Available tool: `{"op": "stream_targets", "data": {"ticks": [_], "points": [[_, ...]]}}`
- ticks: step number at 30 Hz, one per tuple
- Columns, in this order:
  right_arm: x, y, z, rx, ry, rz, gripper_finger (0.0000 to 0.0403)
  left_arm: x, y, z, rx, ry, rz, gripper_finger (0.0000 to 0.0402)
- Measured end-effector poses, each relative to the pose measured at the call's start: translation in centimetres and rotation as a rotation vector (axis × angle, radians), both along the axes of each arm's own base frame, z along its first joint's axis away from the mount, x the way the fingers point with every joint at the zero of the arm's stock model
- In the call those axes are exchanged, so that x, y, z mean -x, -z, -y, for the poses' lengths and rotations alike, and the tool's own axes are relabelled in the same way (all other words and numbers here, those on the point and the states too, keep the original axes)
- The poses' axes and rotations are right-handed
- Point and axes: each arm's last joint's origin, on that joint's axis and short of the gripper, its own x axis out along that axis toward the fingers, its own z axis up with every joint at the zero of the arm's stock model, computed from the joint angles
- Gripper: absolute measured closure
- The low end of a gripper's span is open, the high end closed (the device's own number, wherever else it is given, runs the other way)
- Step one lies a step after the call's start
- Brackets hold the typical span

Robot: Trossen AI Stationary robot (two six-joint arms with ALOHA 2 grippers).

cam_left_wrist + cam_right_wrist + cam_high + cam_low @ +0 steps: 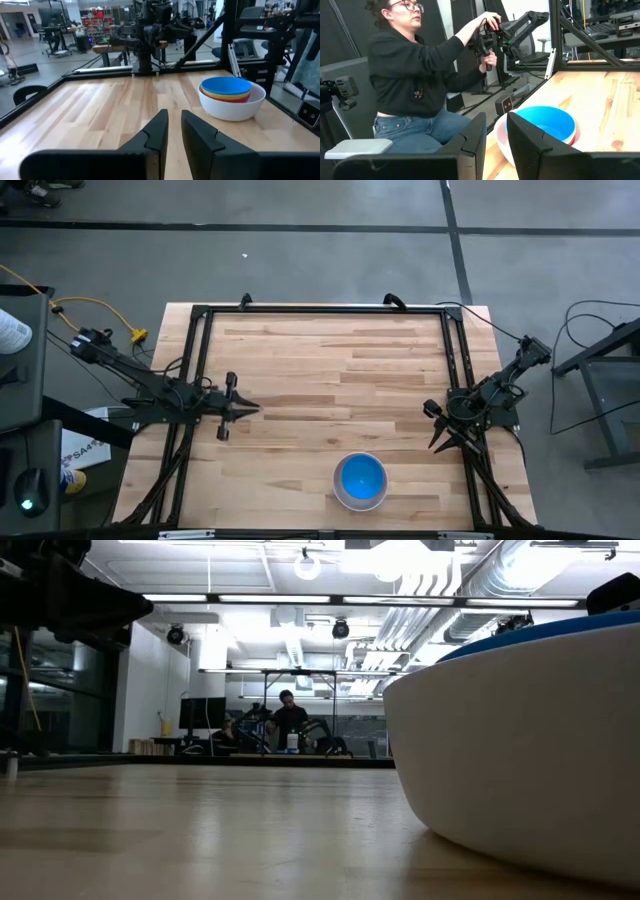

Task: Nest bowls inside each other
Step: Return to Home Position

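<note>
A white bowl (360, 498) stands on its base near the table's near edge, right of the middle, with a blue bowl (360, 476) nested in it. The left wrist view shows the blue bowl (226, 85) on top, with yellow and red-pink rims stacked under it inside the white bowl (232, 107). The low view shows the white bowl (520, 740) close up at the right. My left gripper (248, 408) hovers over the table's left side, narrowly open and holding nothing (174, 125). My right gripper (442, 444) hovers by the right edge, open and holding nothing (496, 137).
A black metal frame (320, 308) runs along the table's far, left and right sides. The bare wooden top (320, 370) lies between the two arms. Beside the table, a person (410, 75) handles another arm. More people (288, 720) are far off in the room.
</note>
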Motion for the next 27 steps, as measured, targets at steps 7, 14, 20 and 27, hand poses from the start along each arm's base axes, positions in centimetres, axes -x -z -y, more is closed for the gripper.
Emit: {"op": "stream_targets", "data": {"ticks": [7,14,20,27], "points": [[0.0,0.0,0.0,0.000,0.000,0.000,0.0332,1.1,0.1,-0.6,-0.017,0.000,-0.027,0.0350],[0.0,0.0,0.0,0.000,0.000,0.000,0.0332,2.1,0.4,-1.1,-0.010,0.001,-0.048,0.0350],[0.0,0.0,0.0,0.000,-0.001,0.000,0.0332,2.8,0.6,-1.3,-0.072,0.035,-0.059,0.0350],[0.0,0.0,0.0,0.000,-0.001,0.000,0.0332,3.3,0.6,-0.7,-0.176,0.296,-0.028,0.0350]]}}
